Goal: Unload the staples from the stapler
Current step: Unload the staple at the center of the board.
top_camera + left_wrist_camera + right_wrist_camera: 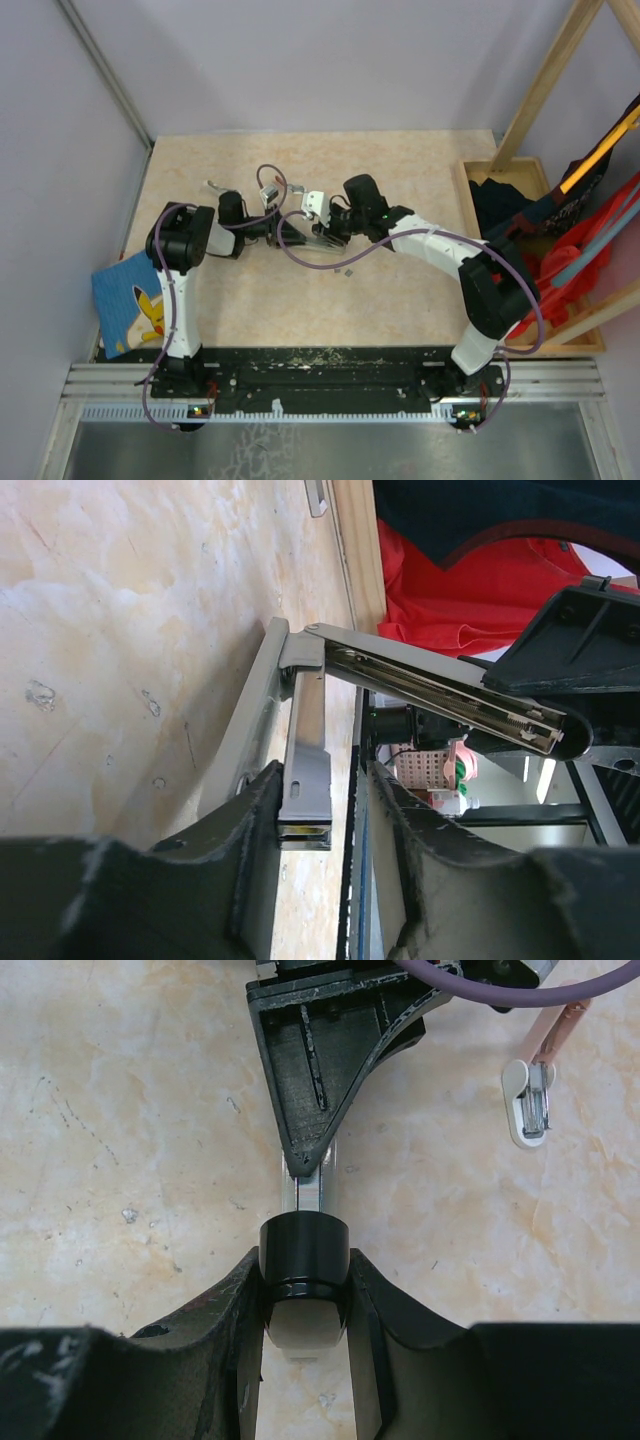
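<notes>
Both arms meet at mid-table and the stapler (318,238) hangs between them, so it's a two-handed grip. In the left wrist view the left gripper (318,825) is still closing on the silver base. One finger (262,815) presses the grey side, while the other sits right beside the metal and contact there is hard to judge.

The stapler is hinged wide open. The top arm swings up and away from the base, with its channel and a thin spring showing along its length. Whether any staples sit in that channel, I can't tell.

Over on the right wrist camera, the right gripper (303,1295) is pinched on the black rounded tip of the top arm, a pad on either side of it. The left gripper's dark finger points in from the top of that view, with a sliver of silver base just beneath.

On the table (420,160), a pinkish-white tag (528,1105) lies flat, near the left gripper but apart from it. A short grey strip, staples (315,494) by the look of it, rests near the wooden tray (545,170). Two tiny grey specks sit just on the near side of the stapler, too small to identify. Red cloth (470,590) fills the background.
</notes>
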`<control>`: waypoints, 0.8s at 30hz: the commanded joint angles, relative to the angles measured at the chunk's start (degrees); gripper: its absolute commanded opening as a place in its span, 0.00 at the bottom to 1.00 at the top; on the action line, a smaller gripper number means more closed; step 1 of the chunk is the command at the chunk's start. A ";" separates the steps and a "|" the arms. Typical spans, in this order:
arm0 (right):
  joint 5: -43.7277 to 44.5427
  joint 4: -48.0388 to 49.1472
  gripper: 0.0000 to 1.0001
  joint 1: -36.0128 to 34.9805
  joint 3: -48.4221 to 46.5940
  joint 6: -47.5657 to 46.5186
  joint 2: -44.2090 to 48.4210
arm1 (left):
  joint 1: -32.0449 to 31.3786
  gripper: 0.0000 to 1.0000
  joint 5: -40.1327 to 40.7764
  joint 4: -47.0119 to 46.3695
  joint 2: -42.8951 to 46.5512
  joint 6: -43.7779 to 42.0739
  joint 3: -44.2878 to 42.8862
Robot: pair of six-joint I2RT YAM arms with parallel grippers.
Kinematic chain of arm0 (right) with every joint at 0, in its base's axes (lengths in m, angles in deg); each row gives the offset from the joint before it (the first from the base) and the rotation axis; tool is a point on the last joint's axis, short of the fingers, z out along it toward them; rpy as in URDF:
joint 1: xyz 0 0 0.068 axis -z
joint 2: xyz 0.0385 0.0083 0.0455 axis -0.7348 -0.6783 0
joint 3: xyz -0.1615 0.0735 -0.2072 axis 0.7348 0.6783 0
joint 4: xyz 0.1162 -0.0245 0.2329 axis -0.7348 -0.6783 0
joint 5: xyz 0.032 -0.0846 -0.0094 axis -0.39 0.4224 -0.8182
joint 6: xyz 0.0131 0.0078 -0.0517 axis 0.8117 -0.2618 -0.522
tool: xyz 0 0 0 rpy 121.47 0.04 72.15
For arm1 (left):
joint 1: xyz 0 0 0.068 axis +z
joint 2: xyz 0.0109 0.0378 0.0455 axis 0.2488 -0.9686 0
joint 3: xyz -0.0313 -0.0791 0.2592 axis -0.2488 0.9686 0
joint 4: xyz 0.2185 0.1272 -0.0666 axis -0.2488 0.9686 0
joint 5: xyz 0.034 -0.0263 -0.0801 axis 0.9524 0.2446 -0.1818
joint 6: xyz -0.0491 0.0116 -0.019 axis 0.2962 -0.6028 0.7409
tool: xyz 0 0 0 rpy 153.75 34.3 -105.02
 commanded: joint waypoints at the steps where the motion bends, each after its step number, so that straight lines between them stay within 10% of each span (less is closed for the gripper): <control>1: -2.58 5.11 0.00 0.32 -1.30 0.00 0.96 | -0.60 0.39 -0.22 -1.97 -0.85 -0.50 -0.57; 15: -5.19 4.43 0.00 2.29 -1.48 0.72 3.04 | 0.44 0.01 0.12 6.80 3.68 -6.75 -1.82; 24: -17.38 8.17 0.00 10.40 2.00 1.25 7.58 | 3.37 0.00 -2.61 5.09 11.25 -5.14 -1.91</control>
